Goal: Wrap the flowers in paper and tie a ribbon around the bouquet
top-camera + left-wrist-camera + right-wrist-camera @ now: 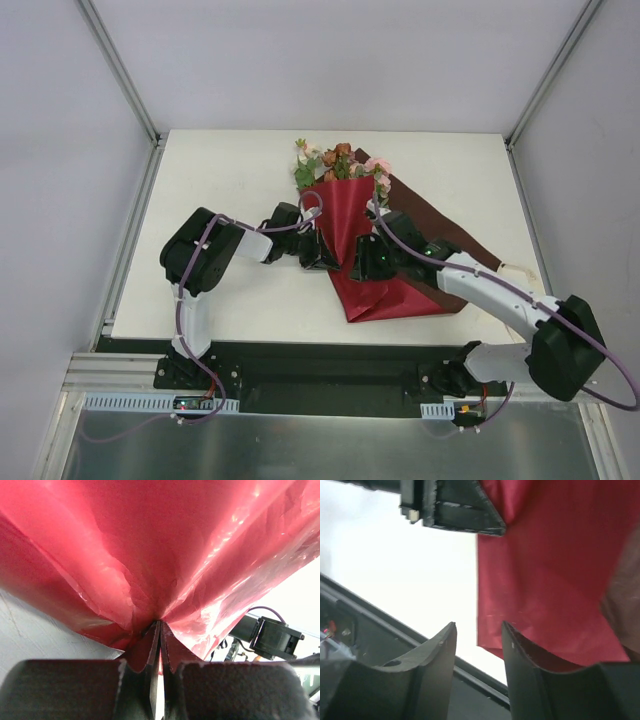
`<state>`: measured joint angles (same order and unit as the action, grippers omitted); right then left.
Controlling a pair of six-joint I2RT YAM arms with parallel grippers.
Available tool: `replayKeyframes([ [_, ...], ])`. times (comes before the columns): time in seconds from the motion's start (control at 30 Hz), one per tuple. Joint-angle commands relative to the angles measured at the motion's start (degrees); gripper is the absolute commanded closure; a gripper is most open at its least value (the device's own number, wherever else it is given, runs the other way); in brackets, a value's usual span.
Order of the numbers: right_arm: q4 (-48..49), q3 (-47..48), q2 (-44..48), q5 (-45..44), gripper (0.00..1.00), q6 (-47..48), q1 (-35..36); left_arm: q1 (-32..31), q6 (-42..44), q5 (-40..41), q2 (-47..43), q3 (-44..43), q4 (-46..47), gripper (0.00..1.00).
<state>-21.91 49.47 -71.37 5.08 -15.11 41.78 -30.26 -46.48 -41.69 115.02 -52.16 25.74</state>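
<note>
The left arm (205,250) bends in from the left, wrist pointing right, and the left fingers (145,652) are pinched shut on a fold of the dark red paper (345,215). The right arm (490,285) stretches in from the near right over the paper, its right fingers (437,650) parted and gripping nothing. The flowers (335,160) poke out of the paper's far end, mid-bench (220,180).
</note>
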Motion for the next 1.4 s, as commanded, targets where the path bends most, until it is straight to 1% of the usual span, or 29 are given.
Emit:
replayKeyframes([
  [0.0, 6.1, 1.2, -6.8, 10.2, 0.6, -0.7, 1.3, 0.5, 4.6, 4.5, 2.4, 0.7, -6.9, 1.0],
  [0.03, 9.0, 0.9, -9.3, 10.8, 0.64, -1.1, 1.3, 0.5, 4.6, 4.6, 2.3, 0.5, -7.1, 1.0],
  [0.07, 10.0, 0.8, -10.3, 11.0, 0.74, -1.3, 1.5, 0.5, 4.7, 4.8, 2.2, 0.5, -7.5, 1.0],
  [0.17, 12.9, -0.5, -14.0, 11.0, 0.87, -0.9, 1.3, 0.5, 5.2, 4.9, 1.9, 0.1, -8.2, 1.0],
  [0.27, 14.5, -2.8, -17.3, 10.7, 0.91, -0.9, 1.6, 0.7, 5.2, 5.0, 1.6, -0.2, -8.9, 1.0],
  [0.43, 20.1, -8.2, -19.9, 11.2, 0.93, -2.7, 2.6, 1.6, 4.6, 4.5, 2.1, -2.0, -11.0, 1.0],
  [0.53, 21.6, -9.3, -21.4, 11.4, 0.94, -3.2, 2.7, 3.1, 3.5, 4.5, 2.0, -2.8, -11.8, 1.0],
  [0.67, 21.6, -9.4, -23.3, 11.4, 0.96, -3.5, 2.7, 5.7, 1.4, 5.6, 2.0, -4.3, -13.5, 1.0],
  [0.8, 24.5, -9.7, -24.3, 12.4, 0.96, -4.3, 2.8, 8.4, -0.5, 5.4, 2.8, -5.9, -14.4, 1.0],
  [1.03, 25.6, -9.2, -26.8, 13.5, 0.98, -4.9, 2.7, 13.6, -3.5, 7.4, 3.9, -9.4, -16.4, 1.0],
  [1.17, 25.8, -8.5, -28.1, 14.3, 0.99, -5.0, 2.7, 15.6, -4.6, 8.6, 5.4, -13.2, -18.2, 1.0],
  [1.37, 25.8, -7.6, -28.7, 15.2, 0.99, -5.4, 2.8, 16.5, -5.8, 10.0, 9.9, -20.3, -21.2, 1.0],
])
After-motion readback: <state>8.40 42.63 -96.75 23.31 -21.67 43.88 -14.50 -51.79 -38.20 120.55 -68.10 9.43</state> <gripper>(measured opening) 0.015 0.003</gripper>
